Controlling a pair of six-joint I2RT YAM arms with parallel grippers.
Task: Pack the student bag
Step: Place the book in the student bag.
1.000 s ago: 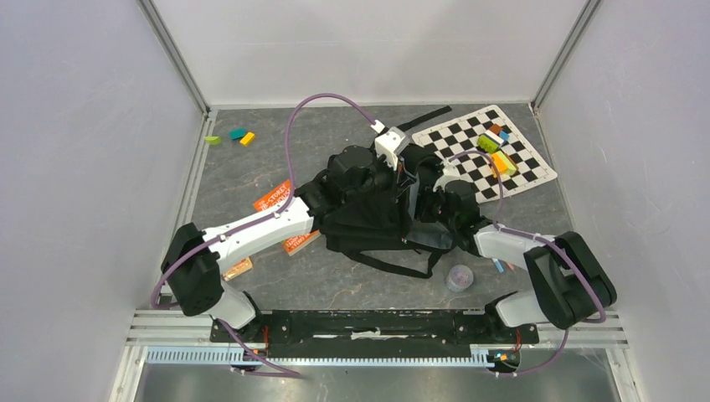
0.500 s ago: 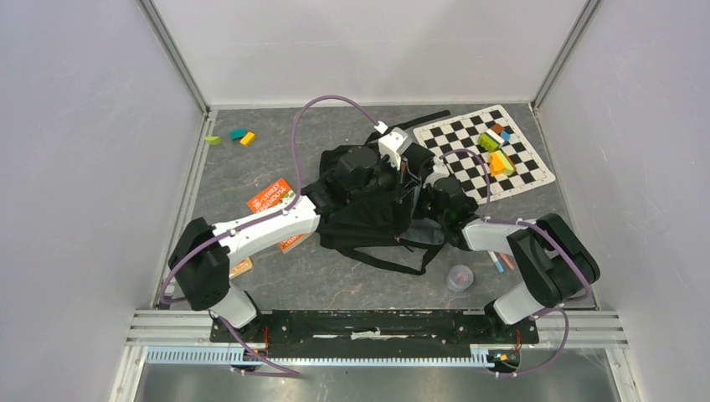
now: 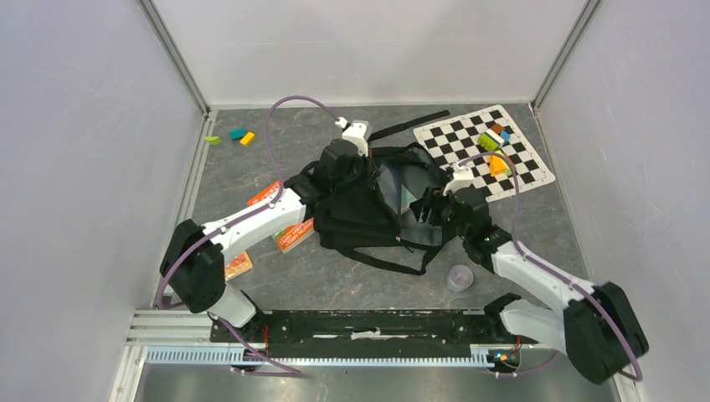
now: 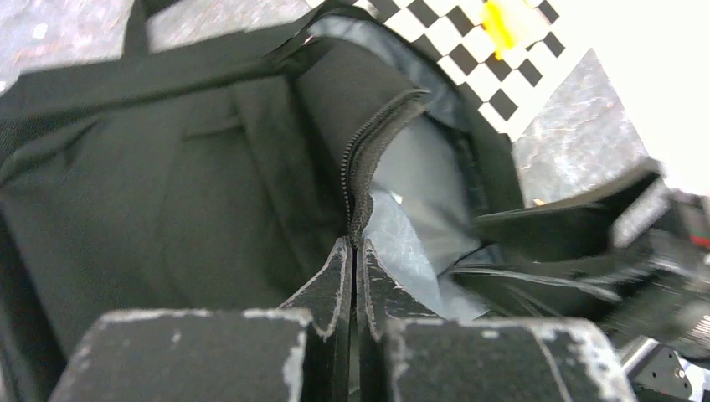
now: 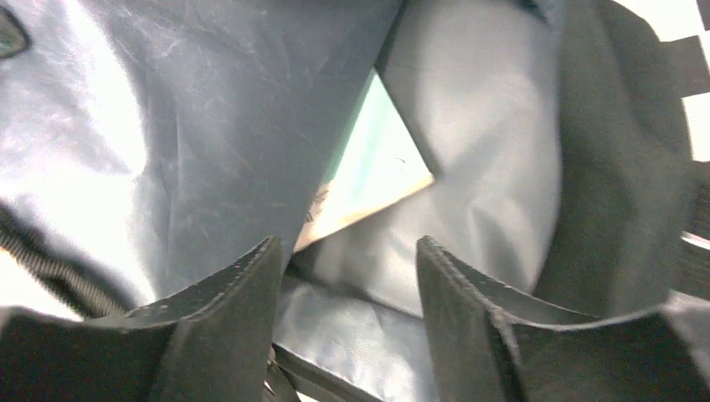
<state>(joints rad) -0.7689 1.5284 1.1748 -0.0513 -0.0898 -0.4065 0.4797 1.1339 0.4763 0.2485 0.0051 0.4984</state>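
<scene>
The student bag (image 3: 360, 219) is a large black backpack lying in the middle of the table. Its mouth gapes, showing grey lining (image 3: 404, 191). My left gripper (image 3: 366, 167) is at the mouth's left rim. In the left wrist view this gripper (image 4: 355, 243) is shut on the bag's zipper edge (image 4: 368, 159) and holds it up. My right gripper (image 3: 425, 208) hovers at the mouth's right side. In the right wrist view it (image 5: 347, 247) stands open over the lining with nothing between its fingers. A pale flat corner (image 5: 377, 172) pokes out from a fold inside the bag.
One orange book (image 3: 272, 194) (image 3: 293, 236) and a small orange pack (image 3: 237, 266) lie left of the bag. A checkered mat (image 3: 523, 167) with coloured blocks (image 3: 494, 149) is at the back right. Small blocks (image 3: 230, 136) sit back left. A purple cup (image 3: 459, 276) stands near the front.
My right gripper has opened and risen a little at the bag's mouth. My left gripper has pulled the zipper edge leftward, widening the mouth.
</scene>
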